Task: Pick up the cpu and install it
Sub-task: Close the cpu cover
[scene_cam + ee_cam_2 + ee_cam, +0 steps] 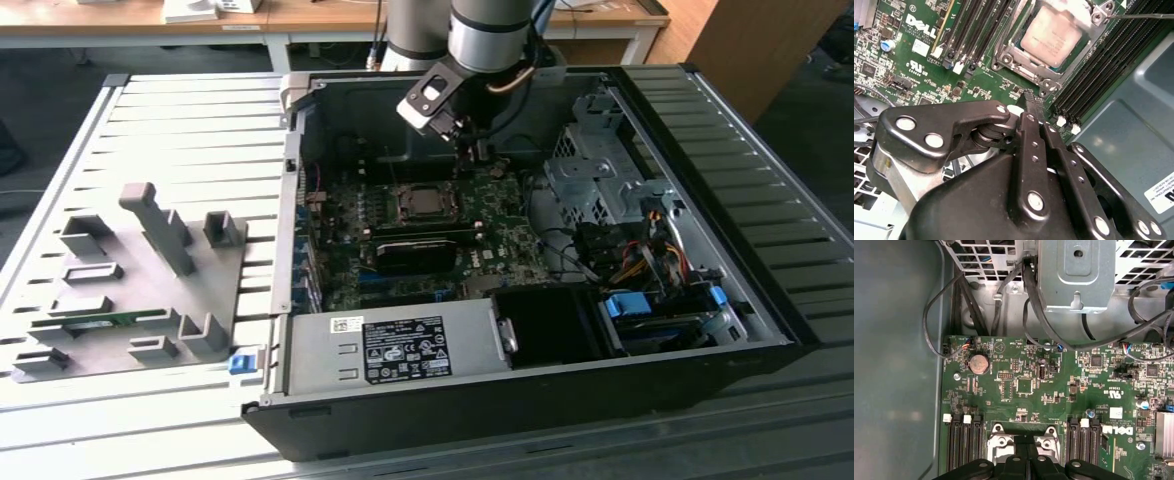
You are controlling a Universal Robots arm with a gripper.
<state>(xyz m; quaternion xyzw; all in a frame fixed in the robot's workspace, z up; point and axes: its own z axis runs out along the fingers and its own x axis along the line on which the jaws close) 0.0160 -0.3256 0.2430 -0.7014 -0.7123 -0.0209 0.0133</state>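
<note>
The cpu, a small square chip with a silvery-grey top, lies flat in the motherboard socket inside the open computer case. In the second wrist view the cpu sits framed by the socket's metal bracket, with a thin lever sticking out beside it. My gripper hangs just above the board, a little beyond the socket toward the back of the case. Its black fingers meet at their tips with nothing between them. In the first wrist view the gripper covers part of the socket bracket.
Memory slots flank the socket on both sides. A drive cage and loose cables fill the case on the exterior view's right. The power supply sits at the front. A grey fixture plate with blocks lies outside on the exterior view's left.
</note>
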